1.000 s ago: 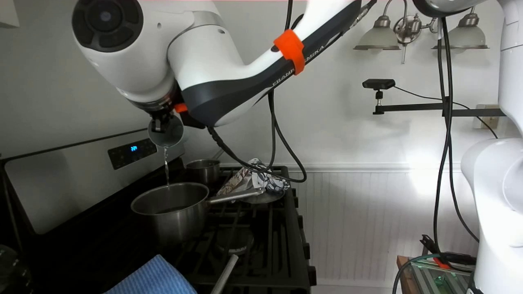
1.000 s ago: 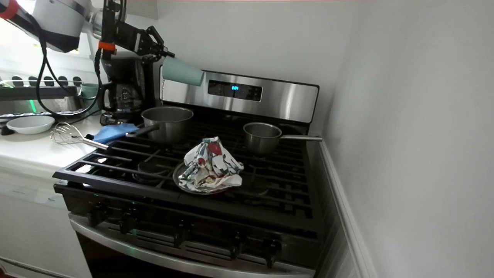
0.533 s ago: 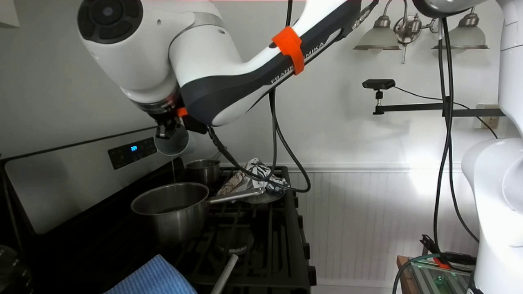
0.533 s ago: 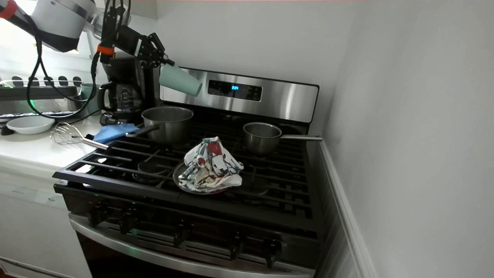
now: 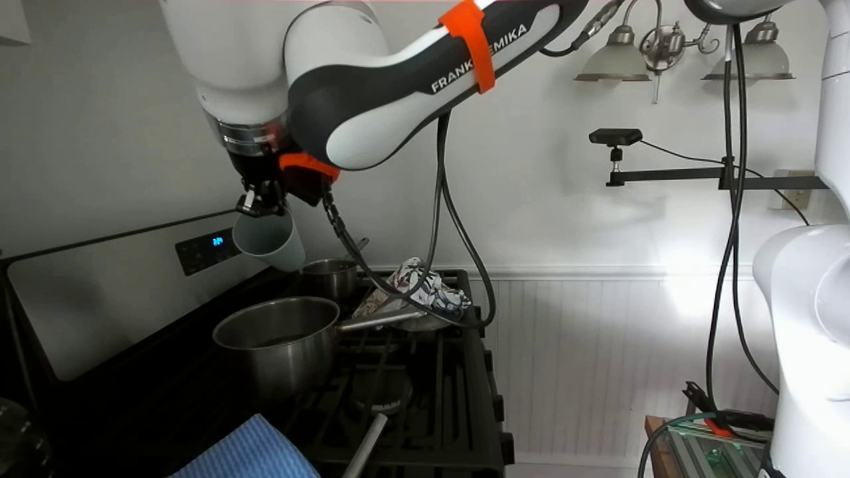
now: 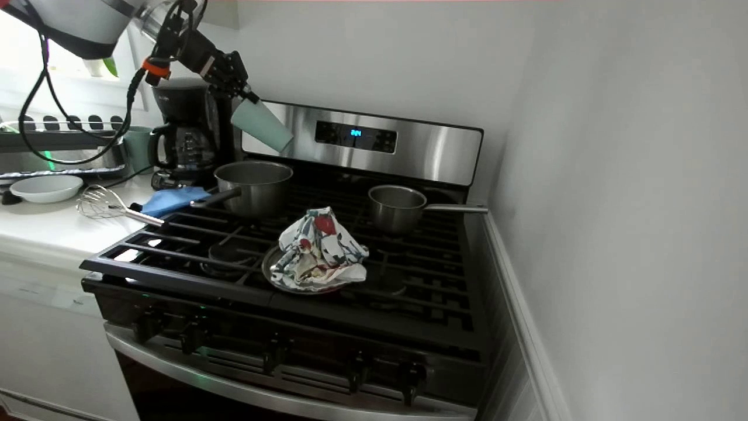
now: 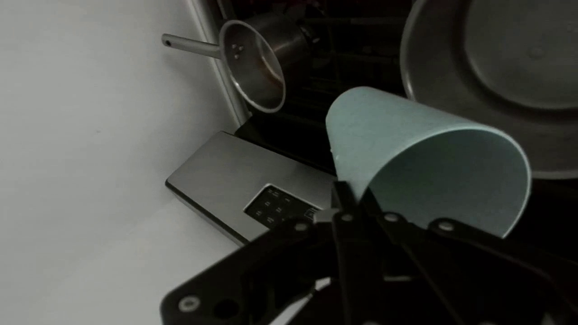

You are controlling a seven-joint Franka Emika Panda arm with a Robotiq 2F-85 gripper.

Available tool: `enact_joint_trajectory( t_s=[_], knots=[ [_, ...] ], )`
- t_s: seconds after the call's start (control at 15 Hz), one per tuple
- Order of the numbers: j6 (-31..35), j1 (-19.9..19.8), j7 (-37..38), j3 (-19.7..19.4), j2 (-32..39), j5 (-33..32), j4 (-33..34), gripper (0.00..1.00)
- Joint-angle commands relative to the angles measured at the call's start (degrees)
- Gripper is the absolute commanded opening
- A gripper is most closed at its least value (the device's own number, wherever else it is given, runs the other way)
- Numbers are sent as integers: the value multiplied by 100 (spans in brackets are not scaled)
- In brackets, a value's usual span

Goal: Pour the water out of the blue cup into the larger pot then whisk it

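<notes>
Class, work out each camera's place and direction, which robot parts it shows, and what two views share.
An exterior view: beside the stove, facing across it; arm and hand show.
An exterior view: in front of the stove, facing its rear control panel; hand and part of arm show.
Wrist view: behind the hand, whose fingers show, looking at the cup and larger pot.
Both exterior views share the stove, hand and tilted cup.

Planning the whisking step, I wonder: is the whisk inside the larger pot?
No, the whisk lies on the counter, apart from the larger pot.
</notes>
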Motion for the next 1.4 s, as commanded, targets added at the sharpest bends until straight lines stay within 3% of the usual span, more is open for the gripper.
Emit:
enact_joint_trajectory(
  t_s=[0.0,0.33,0.8,1.07,1.13,1.2,1.33],
  knots=[
    [508,-65,-366,-18,-342,1218,-59,1],
    [758,-28,-1329,14,-672,3364,-104,1],
    [-204,169,-2275,183,-511,6027,123,1],
    [-725,335,-2423,367,-346,6201,122,1],
    [-651,346,-2782,381,-313,6283,60,1],
    [-567,326,-2341,355,-412,6033,0,4],
    [-571,368,-2533,391,-319,6077,-6,4]
  ],
)
